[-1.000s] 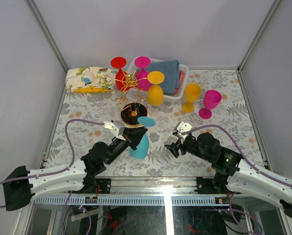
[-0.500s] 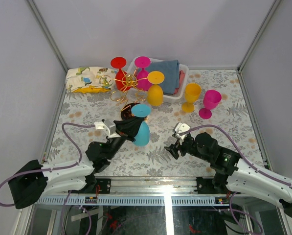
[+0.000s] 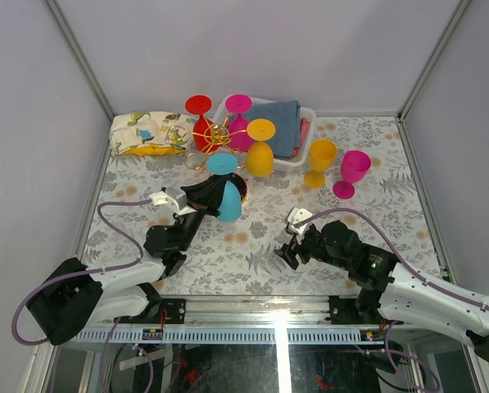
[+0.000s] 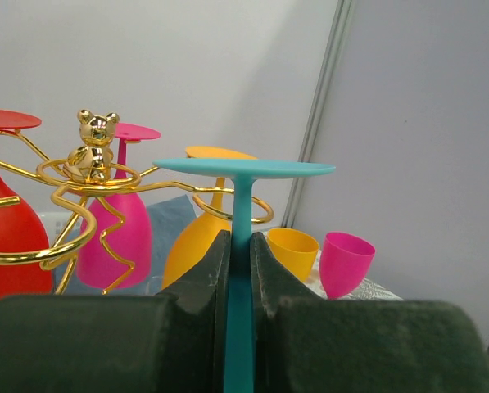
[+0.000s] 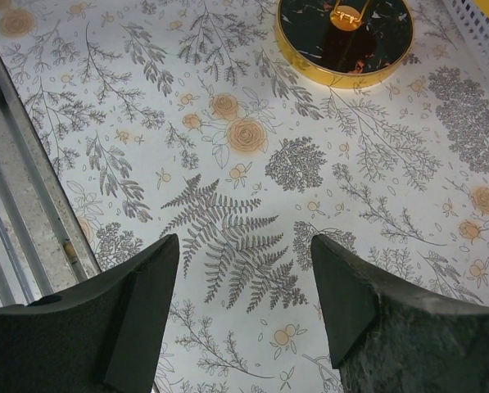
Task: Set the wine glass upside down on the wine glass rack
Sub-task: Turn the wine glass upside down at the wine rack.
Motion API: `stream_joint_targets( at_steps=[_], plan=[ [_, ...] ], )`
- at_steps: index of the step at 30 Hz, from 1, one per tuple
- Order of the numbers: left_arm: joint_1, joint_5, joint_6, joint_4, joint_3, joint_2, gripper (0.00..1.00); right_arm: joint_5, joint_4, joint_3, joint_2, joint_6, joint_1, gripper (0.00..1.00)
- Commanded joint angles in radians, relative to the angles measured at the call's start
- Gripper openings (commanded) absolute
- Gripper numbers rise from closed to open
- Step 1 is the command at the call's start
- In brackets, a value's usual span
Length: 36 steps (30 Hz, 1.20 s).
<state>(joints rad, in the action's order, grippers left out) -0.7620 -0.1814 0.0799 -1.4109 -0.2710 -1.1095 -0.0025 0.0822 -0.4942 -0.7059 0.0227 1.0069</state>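
While the rack (image 3: 217, 135) holds three glasses (image 3: 260, 158), left gripper (image 4: 240, 266) clamps one teal glass (image 4: 244, 168); right gripper (image 5: 244, 274) gapes.

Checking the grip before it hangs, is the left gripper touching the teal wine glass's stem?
Touching. In the left wrist view the left gripper presses its fingers against the teal wine glass stem from both sides, no gap.

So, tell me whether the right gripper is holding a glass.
No: the right gripper is open over the tablecloth, with nothing in it.
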Motion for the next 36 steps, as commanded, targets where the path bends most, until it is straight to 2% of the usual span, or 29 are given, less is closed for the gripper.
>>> stream_joint_targets(
  at_steps=[1, 12, 27, 36],
  plan=[
    [0.04, 0.013, -0.024, -0.154, -0.041, -0.045, 0.0, -0.031, -0.016, -0.049, -0.007, 0.002, -0.002, 0.73],
    [0.116, 0.059, -0.008, -0.181, -0.091, -0.144, 0.0, -0.049, 0.01, -0.067, -0.011, -0.007, -0.002, 0.73],
    [0.142, 0.077, -0.036, -0.189, -0.154, -0.263, 0.0, -0.057, 0.021, -0.072, -0.018, -0.01, -0.001, 0.73],
    [0.145, 0.136, -0.023, -0.189, -0.204, -0.319, 0.0, -0.057, 0.036, -0.072, -0.009, -0.019, -0.002, 0.73]
  ],
)
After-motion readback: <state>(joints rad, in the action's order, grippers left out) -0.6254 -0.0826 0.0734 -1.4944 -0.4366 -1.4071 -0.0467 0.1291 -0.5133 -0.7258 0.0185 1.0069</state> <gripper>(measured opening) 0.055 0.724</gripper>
